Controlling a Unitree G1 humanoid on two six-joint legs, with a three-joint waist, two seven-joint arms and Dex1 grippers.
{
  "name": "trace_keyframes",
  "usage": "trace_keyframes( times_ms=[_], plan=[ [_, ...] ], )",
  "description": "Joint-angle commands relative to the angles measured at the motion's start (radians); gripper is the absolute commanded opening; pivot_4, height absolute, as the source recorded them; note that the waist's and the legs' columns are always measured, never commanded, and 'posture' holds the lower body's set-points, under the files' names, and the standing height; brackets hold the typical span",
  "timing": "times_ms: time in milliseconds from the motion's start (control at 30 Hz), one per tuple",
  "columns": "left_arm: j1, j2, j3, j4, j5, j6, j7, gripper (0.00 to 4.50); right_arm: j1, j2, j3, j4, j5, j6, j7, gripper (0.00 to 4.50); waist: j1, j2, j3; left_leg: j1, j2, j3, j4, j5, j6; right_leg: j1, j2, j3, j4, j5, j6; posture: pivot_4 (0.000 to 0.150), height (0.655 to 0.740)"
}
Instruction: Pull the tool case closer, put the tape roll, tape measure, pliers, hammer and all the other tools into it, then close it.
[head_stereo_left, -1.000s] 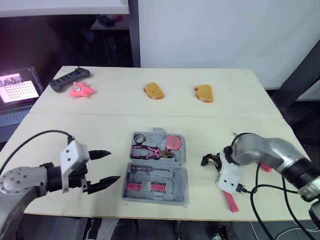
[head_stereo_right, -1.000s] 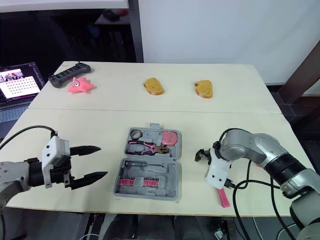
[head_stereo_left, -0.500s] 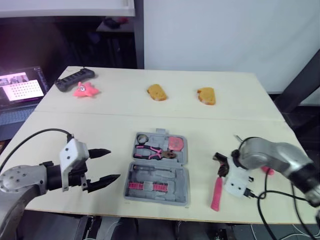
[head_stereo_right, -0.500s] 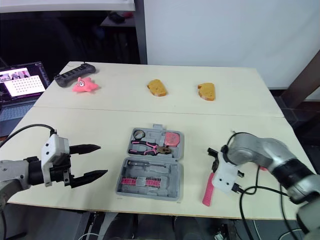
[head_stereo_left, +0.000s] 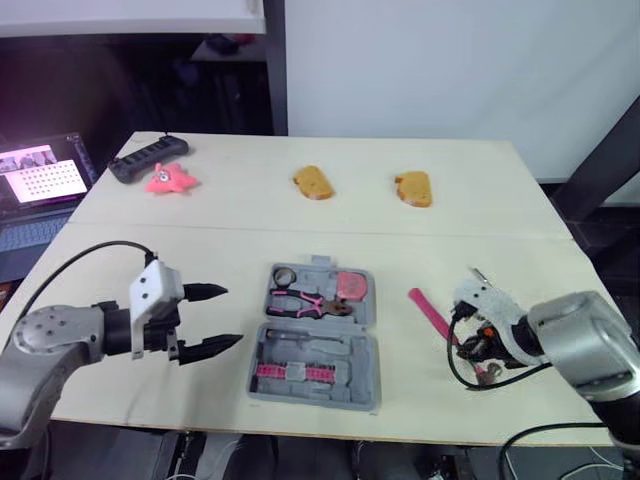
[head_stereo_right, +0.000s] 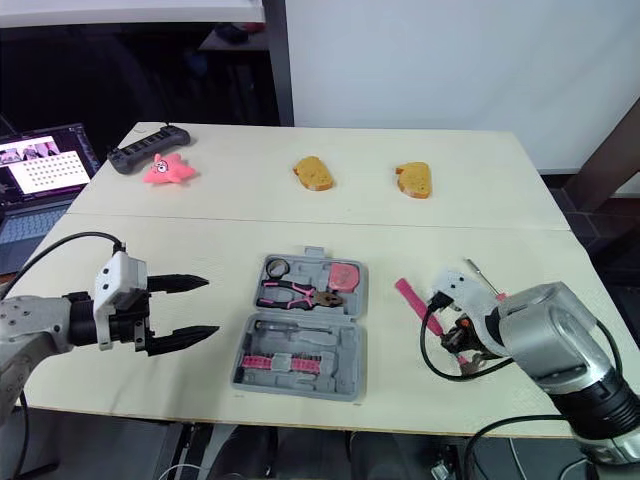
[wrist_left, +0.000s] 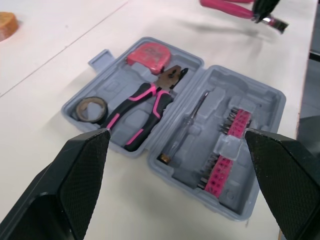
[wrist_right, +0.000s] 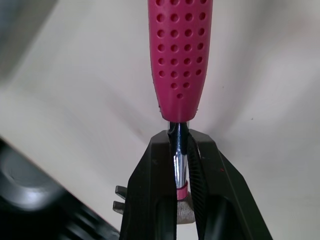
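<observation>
Right gripper (head_stereo_right: 462, 336) pinches the pink-handled steel hammer (head_stereo_left: 428, 308) by its shank, right of the grey plastic tool case (head_stereo_left: 300, 353), for stowing; left gripper (head_stereo_left: 232, 316) gapes empty.

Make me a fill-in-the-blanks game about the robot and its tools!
1. The right gripper is shut on the metal shaft of the ____.
2. The case lies ____, with tools already inside.
3. The pliers in the case have black and ____ handles.

Missing words: hammer; open; pink.
</observation>
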Motion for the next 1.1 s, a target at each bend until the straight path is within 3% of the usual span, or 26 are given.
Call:
trace_keyframes(
  times_ms=[33, 100, 300, 400, 600, 633, 700, 800, 1100],
  plan=[
    [-0.012, 0.01, 0.008, -0.012, 0.002, -0.019, -0.011, 4.5, -0.013, 0.102, -0.112, 0.057, 0.045, 0.034, -0.126, 0.03, -0.003, 0.0, 0.0, -0.004, 0.0, 0.0, 0.0, 0.0, 0.0, -0.004, 0.0, 0.0, 0.001, 0.0, 0.0, 0.15, 0.7314],
    [-0.008, 0.011, 0.016, -0.021, -0.004, -0.017, -0.01, 4.5, -0.037, 0.185, -0.129, 0.111, 0.047, 0.034, -0.217, 0.03, -0.008, 0.0, 0.0, -0.012, 0.0, 0.0, 0.0, 0.0, 0.0, -0.013, 0.001, 0.0, 0.002, 0.003, 0.003, 0.15, 0.7314],
    [0.059, -0.002, 0.082, -0.089, -0.062, 0.001, -0.006, 4.5, -0.135, 0.317, -0.157, 0.215, 0.078, 0.034, -0.41, 0.03, -0.029, 0.0, 0.0, -0.013, 0.001, 0.0, 0.0, 0.0, 0.0, -0.014, 0.001, 0.0, 0.002, 0.003, 0.004, 0.15, 0.7314],
    [0.081, -0.011, 0.096, -0.109, -0.08, -0.008, -0.008, 4.5, -0.154, 0.335, -0.161, 0.214, 0.117, 0.034, -0.461, 1.22, -0.027, 0.0, 0.0, -0.013, 0.001, 0.0, 0.0, 0.0, 0.0, -0.014, 0.001, 0.0, 0.002, 0.003, 0.003, 0.15, 0.7314],
    [0.057, -0.02, 0.098, -0.097, -0.107, -0.023, -0.023, 4.5, -0.153, 0.273, -0.172, 0.117, 0.199, 0.034, -0.522, 4.28, -0.024, 0.0, 0.0, -0.017, 0.0, 0.0, 0.0, 0.0, 0.0, -0.017, 0.0, 0.0, 0.002, 0.003, 0.004, 0.15, 0.7314],
    [0.054, -0.019, 0.096, -0.093, -0.105, -0.026, -0.027, 4.5, -0.152, 0.273, -0.179, 0.108, 0.212, 0.034, -0.531, 4.44, -0.024, 0.0, 0.0, -0.017, 0.0, 0.0, 0.0, 0.0, 0.0, -0.017, 0.001, 0.0, 0.002, 0.003, 0.004, 0.15, 0.7314],
    [0.023, -0.019, 0.07, -0.07, -0.094, -0.036, -0.039, 4.5, -0.112, 0.257, -0.19, 0.016, 0.234, -0.022, -0.538, 4.44, -0.025, 0.0, 0.0, -0.017, 0.0, 0.0, 0.0, 0.0, 0.0, -0.017, 0.001, 0.0, 0.002, 0.003, 0.004, 0.15, 0.7314],
    [-0.043, -0.028, 0.012, -0.031, -0.075, -0.049, -0.052, 4.5, 0.065, 0.177, -0.163, -0.102, 0.212, -0.281, -0.549, 4.44, -0.013, 0.0, 0.0, -0.019, 0.0, -0.002, -0.001, 0.0, 0.0, -0.018, 0.001, -0.001, 0.003, 0.003, 0.004, 0.15, 0.7314],
    [-0.131, -0.022, -0.048, 0.04, -0.04, -0.063, -0.087, 4.5, 0.281, 0.362, -0.3, -0.081, 0.252, -0.449, -0.69, 4.44, -0.026, 0.0, -0.001, -0.021, 0.0, -0.003, 0.001, 0.0, 0.0, -0.02, 0.002, -0.002, 0.003, 0.003, 0.005, 0.15, 0.7314]
  ],
)
